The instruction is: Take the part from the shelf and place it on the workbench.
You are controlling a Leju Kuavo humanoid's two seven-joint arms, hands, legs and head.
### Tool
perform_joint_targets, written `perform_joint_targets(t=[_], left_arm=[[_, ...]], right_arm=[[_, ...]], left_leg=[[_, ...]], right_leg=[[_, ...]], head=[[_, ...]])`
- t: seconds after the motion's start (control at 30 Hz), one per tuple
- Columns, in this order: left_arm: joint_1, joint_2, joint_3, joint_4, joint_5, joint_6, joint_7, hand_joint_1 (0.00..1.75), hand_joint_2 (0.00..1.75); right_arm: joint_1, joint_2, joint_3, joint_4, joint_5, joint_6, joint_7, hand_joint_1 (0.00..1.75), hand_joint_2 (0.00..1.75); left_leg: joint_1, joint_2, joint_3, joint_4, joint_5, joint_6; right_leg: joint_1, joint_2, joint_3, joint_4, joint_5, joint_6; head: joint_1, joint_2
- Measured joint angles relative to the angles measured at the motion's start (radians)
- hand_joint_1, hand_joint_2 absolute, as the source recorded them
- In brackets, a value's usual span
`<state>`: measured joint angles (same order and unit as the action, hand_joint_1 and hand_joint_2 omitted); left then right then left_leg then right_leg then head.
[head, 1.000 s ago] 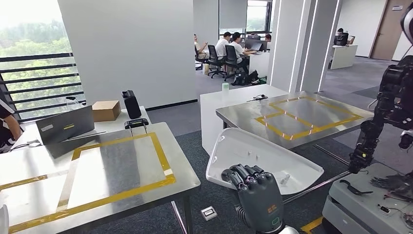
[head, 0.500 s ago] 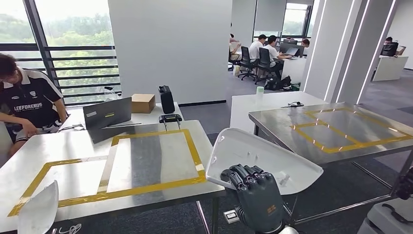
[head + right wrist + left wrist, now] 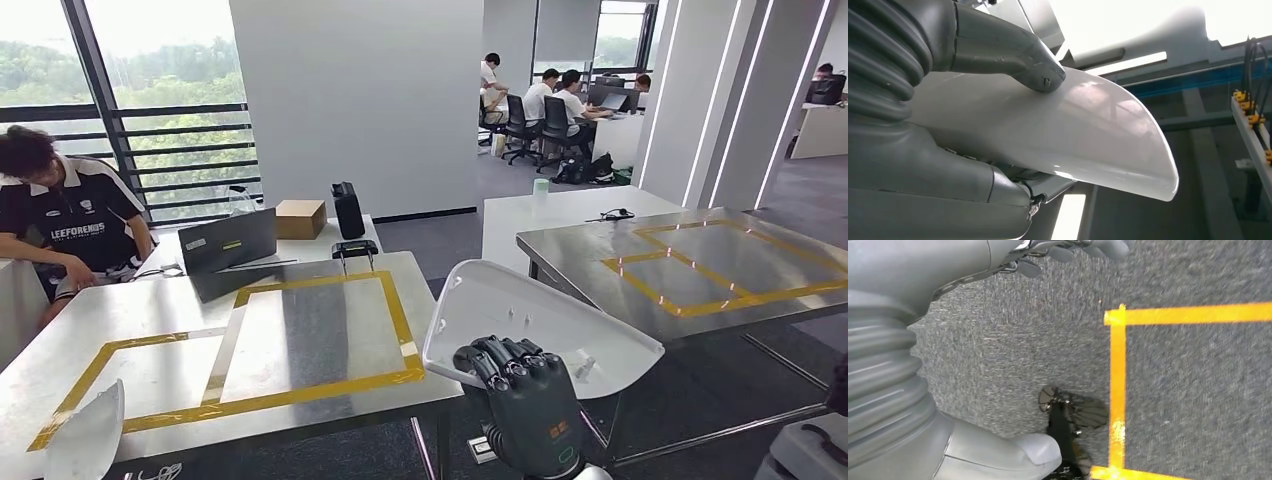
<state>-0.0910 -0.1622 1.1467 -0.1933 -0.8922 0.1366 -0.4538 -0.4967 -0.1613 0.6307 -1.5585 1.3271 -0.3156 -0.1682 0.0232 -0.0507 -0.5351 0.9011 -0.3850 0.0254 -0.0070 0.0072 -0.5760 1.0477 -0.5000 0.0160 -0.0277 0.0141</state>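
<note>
The part point(image 3: 545, 318) is a large white curved plastic shell, held out in front of me at the lower middle of the head view. My right hand point(image 3: 522, 395) grips its near edge from below, dark fingers curled over the rim. In the right wrist view the thumb point(image 3: 1015, 57) presses on the shell point(image 3: 1083, 135). The steel workbench point(image 3: 130, 320), marked with yellow tape rectangles, stands ahead to the left, its near corner close beside the shell. My left hand point(image 3: 908, 305) hangs over grey carpet, its fingers point(image 3: 1068, 250) and thumb apart with nothing in them.
A second taped steel bench point(image 3: 700, 262) stands right, with a carpeted aisle between the benches. A person point(image 3: 60, 215) sits at the workbench's far left end. A laptop point(image 3: 228, 248), cardboard box point(image 3: 300, 217) and black case point(image 3: 348, 208) lie behind. Another white shell point(image 3: 85, 440) sits lower left.
The camera has turned left, so the whole scene has slid right and the seated person has come into view. The shell stays in my right hand, same place in the picture.
</note>
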Motion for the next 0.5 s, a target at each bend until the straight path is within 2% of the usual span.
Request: perform_joint_targets(t=[0.07, 0.1, 0.13, 0.17, 0.23, 0.27, 0.3, 0.33, 0.37, 0.4, 0.43, 0.47, 0.5], left_arm=[[-0.001, 0.001, 0.0, 0.0, 0.0, 0.0, 0.001, 0.0, 1.75], [-0.001, 0.001, 0.0, 0.0, 0.0, 0.0, 0.001, 0.0, 1.75], [0.0, 0.001, 0.0, 0.0, 0.0, 0.0, 0.002, 0.0, 1.75], [0.001, 0.0, 0.0, 0.0, 0.0, 0.0, 0.002, 0.0, 1.75], [0.002, 0.002, 0.0, -0.001, 0.0, 0.0, 0.003, 0.0, 1.75], [0.002, 0.003, 0.0, -0.002, 0.0, 0.0, 0.003, 0.0, 1.75], [0.002, 0.004, 0.0, -0.003, 0.0, 0.001, 0.003, 0.0, 1.75], [0.002, 0.006, 0.0, -0.003, 0.0, 0.001, 0.002, 0.0, 1.75], [0.002, 0.004, 0.0, -0.003, 0.0, 0.002, 0.002, 0.0, 1.75], [0.002, 0.003, 0.0, -0.002, 0.0, 0.002, 0.002, 0.0, 1.75], [0.002, 0.002, 0.0, -0.002, 0.0, 0.002, 0.002, 0.0, 1.75], [0.002, 0.002, 0.0, -0.001, 0.0, 0.002, 0.002, 0.0, 1.75], [0.001, 0.001, 0.0, -0.001, 0.0, 0.002, 0.002, 0.0, 1.75]], right_arm=[[0.001, 0.0, 0.001, 0.001, 0.001, 0.002, 0.0, 1.75, 1.75], [0.005, 0.0, 0.001, 0.001, 0.002, 0.004, 0.0, 1.75, 1.75], [0.009, 0.0, 0.001, 0.002, 0.002, 0.004, 0.0, 1.75, 1.75], [0.01, 0.0, 0.001, 0.002, 0.002, 0.004, 0.0, 1.75, 1.75], [0.012, 0.0, 0.002, 0.002, 0.002, 0.004, 0.0, 1.75, 1.75], [0.013, 0.0, 0.002, 0.002, 0.002, 0.003, 0.0, 1.75, 1.75], [0.016, 0.0, 0.002, 0.002, 0.002, 0.003, 0.0, 1.75, 1.75], [0.019, 0.0, 0.003, 0.003, 0.002, 0.003, 0.0, 1.75, 1.75], [0.021, 0.0, 0.003, 0.002, 0.002, 0.002, 0.0, 1.75, 1.75], [0.022, 0.0, 0.003, 0.002, 0.002, 0.002, 0.0, 1.75, 1.75], [0.022, 0.0, 0.003, 0.002, 0.002, 0.002, 0.0, 1.75, 1.75], [0.022, 0.0, 0.003, 0.002, 0.002, 0.001, 0.0, 1.75, 1.75], [0.022, 0.0, 0.003, 0.002, 0.002, 0.001, 0.0, 1.75, 1.75]], left_leg=[[0.006, 0.004, 0.004, -0.01, 0.005, -0.01], [0.01, 0.005, 0.001, -0.006, 0.002, -0.018], [0.017, 0.005, -0.004, 0.001, -0.002, -0.027], [0.025, 0.004, -0.01, 0.014, -0.008, -0.038], [0.042, 0.003, -0.029, 0.053, -0.028, -0.068], [0.047, 0.002, -0.042, 0.078, -0.041, -0.084], [0.049, 0.001, -0.053, 0.097, -0.053, -0.097], [0.047, -0.001, -0.059, 0.107, -0.06, -0.107], [0.048, -0.003, -0.063, 0.113, -0.065, -0.112], [0.049, -0.001, -0.062, 0.115, -0.066, -0.115], [0.049, 0.008, -0.064, 0.124, -0.071, -0.115], [0.048, 0.021, -0.075, 0.15, -0.084, -0.112], [0.044, 0.035, -0.098, 0.199, -0.107, -0.107]], right_leg=[[-0.009, 0.0, -0.059, 0.109, -0.053, 0.014], [-0.017, -0.001, -0.083, 0.149, -0.066, 0.023], [-0.027, -0.001, -0.092, 0.161, -0.061, 0.033], [-0.038, -0.002, -0.08, 0.134, -0.04, 0.045], [-0.055, 0.003, -0.032, 0.037, 0.008, 0.073], [-0.059, 0.009, -0.016, 0.006, 0.017, 0.077], [-0.059, 0.015, -0.013, 0.001, 0.013, 0.069], [-0.056, 0.02, -0.021, 0.019, 0.002, 0.053], [-0.055, 0.02, -0.022, 0.025, -0.002, 0.033], [-0.053, 0.018, -0.024, 0.032, -0.006, 0.017], [-0.051, 0.015, -0.023, 0.035, -0.008, 0.007], [-0.048, 0.012, -0.021, 0.036, -0.009, -0.001], [-0.045, 0.008, -0.018, 0.035, -0.011, -0.007]], head=[[0.001, 0.0], [0.001, 0.0], [0.001, 0.0], [0.001, 0.0], [0.002, 0.0], [0.004, 0.0], [0.004, 0.0], [0.003, 0.0], [0.001, 0.001], [-0.003, 0.001], [-0.004, 0.001], [-0.004, 0.002], [-0.005, 0.002]])
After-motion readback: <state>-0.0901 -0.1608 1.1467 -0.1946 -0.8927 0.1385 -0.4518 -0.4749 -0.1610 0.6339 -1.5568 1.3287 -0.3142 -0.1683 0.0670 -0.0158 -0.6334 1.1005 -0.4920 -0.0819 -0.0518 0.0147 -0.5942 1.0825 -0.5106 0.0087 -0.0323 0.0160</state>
